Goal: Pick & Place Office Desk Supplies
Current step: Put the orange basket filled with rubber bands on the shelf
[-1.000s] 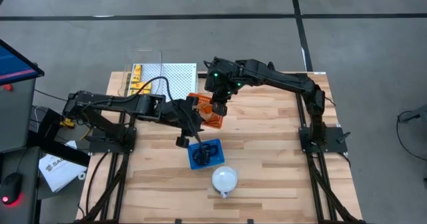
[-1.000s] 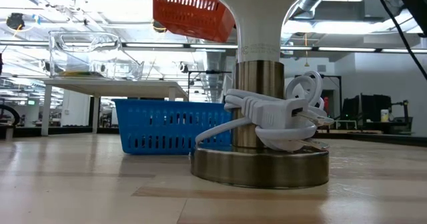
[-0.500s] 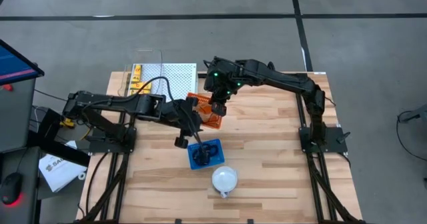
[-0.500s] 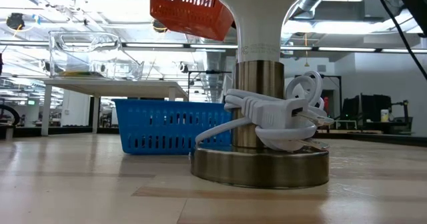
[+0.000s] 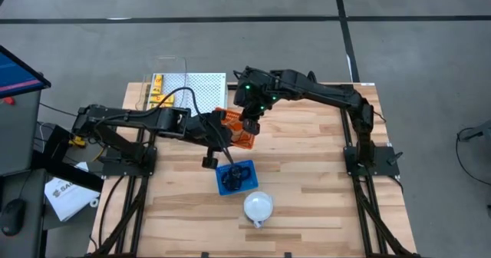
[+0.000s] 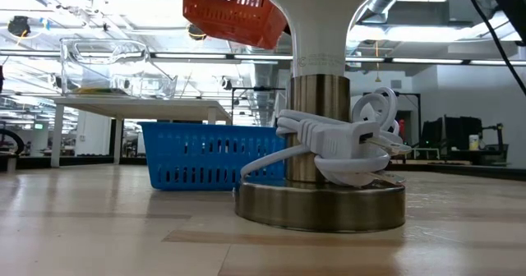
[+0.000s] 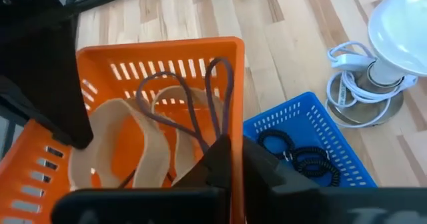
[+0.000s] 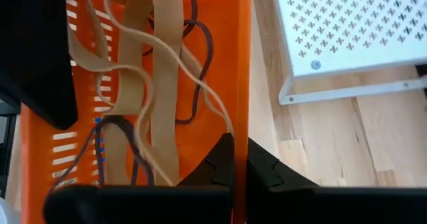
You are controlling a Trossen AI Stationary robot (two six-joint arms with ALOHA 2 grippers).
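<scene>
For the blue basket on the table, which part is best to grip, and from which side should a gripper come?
Probably the top edge of one wall of the blue basket, gripped from above. It stands upright on the table with its mouth open upward, so a thin wall fits between two fingers. The wall away from the white lamp looks safer, since the lamp stands close beside it.

low view cuts the orange basket (image 6: 233,13) at the top edge, so little of the grippers holding it shows there. high view: blue basket (image 5: 235,176) contents too small to tell, partly under the left gripper (image 5: 222,145).
</scene>
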